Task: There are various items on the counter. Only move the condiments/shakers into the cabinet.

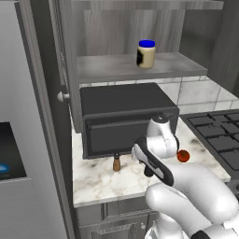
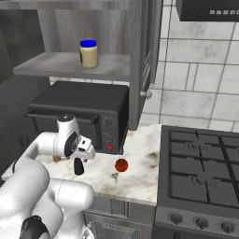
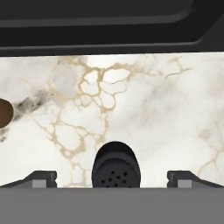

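Fingertips spread wide and empty, the gripper (image 3: 112, 180) hangs directly over the black shaker (image 3: 116, 166) on the marble counter (image 3: 166, 113), apparently about to pick up the second of three condiments. The next move likely calls for a straight descent and a close around the shaker's narrow body. Nearby stand the brown wooden shaker (image 1: 116, 163) and a red tomato (image 2: 121, 165), the latter of which should stay put. Beyond the toaster oven (image 1: 126, 116), the blue-lidded jar (image 1: 146, 54) already sits alone on the cabinet shelf (image 1: 107, 67).
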